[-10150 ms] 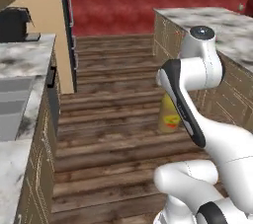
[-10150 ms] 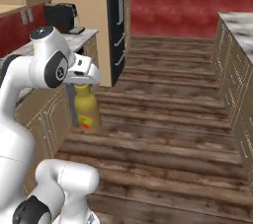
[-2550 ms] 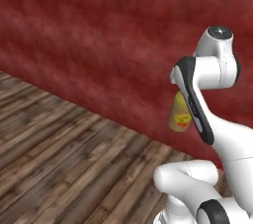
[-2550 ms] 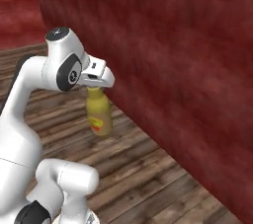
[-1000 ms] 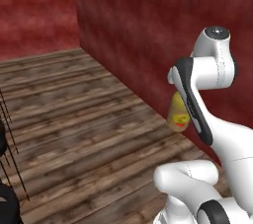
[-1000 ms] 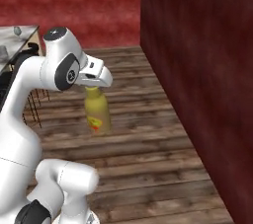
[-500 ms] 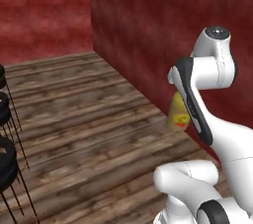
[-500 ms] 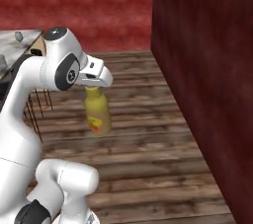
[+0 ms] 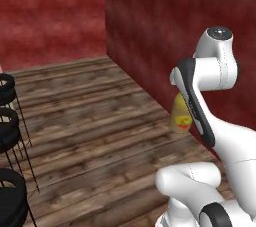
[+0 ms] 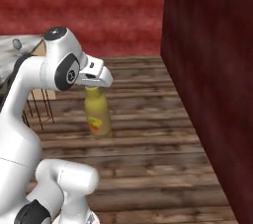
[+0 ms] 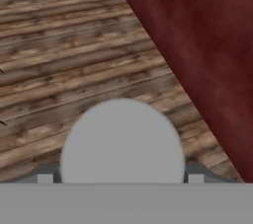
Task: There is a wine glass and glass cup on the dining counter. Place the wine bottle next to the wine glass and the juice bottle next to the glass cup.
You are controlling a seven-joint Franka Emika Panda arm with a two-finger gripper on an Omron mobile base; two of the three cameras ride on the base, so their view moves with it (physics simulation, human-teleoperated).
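Beside red wall (image 10: 207, 70), gripper (image 10: 94, 86) clamped juice bottle (image 10: 98, 113); view swung, black stools (image 9: 7, 121) nearer — dining counter (image 10: 20, 50) approaching.

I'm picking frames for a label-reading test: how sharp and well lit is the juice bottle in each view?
Right base view: juice bottle evenly lit, no glare, label a soft red-yellow smudge. Left base view: bottle half behind the arm, dimmer against the dark red wall. Hand view: its cap is a flat grey disc, no detail.
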